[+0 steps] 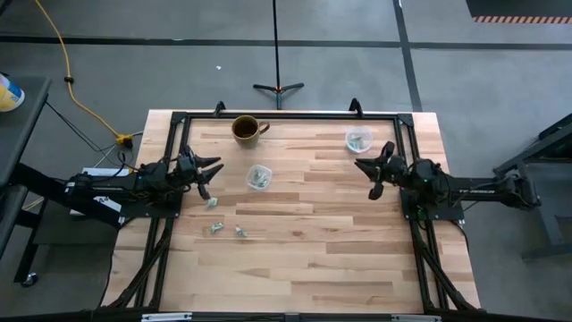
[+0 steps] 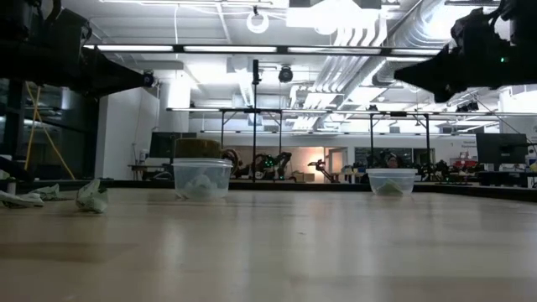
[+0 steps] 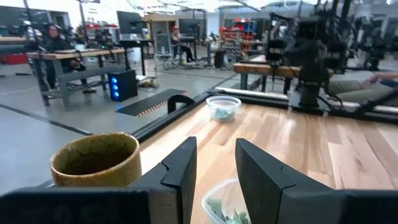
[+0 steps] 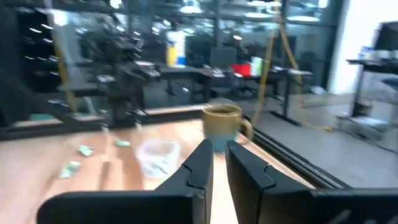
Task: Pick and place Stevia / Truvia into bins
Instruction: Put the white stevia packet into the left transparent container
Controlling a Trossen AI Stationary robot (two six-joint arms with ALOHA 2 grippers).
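Two dark robot arms hung above a wooden desk (image 1: 304, 241), one at each side. The left gripper (image 1: 207, 175) was held off the surface near the left edge, its fingers (image 3: 180, 171) spread a little way with nothing between them. The right gripper (image 1: 375, 170) hovered near the right edge, its fingers (image 4: 196, 165) drawn close with a narrow gap, also empty. One clear cup (image 1: 259, 177) sat just right of the left gripper with pale green packets inside; a second cup (image 1: 358, 139), near the far right corner, also held packets. Three crumpled packets (image 1: 214, 203) (image 1: 217, 229) (image 1: 240, 233) lay loose on the desk nearer the front, left of centre. A brown mug (image 1: 247, 129) stood near the far edge.
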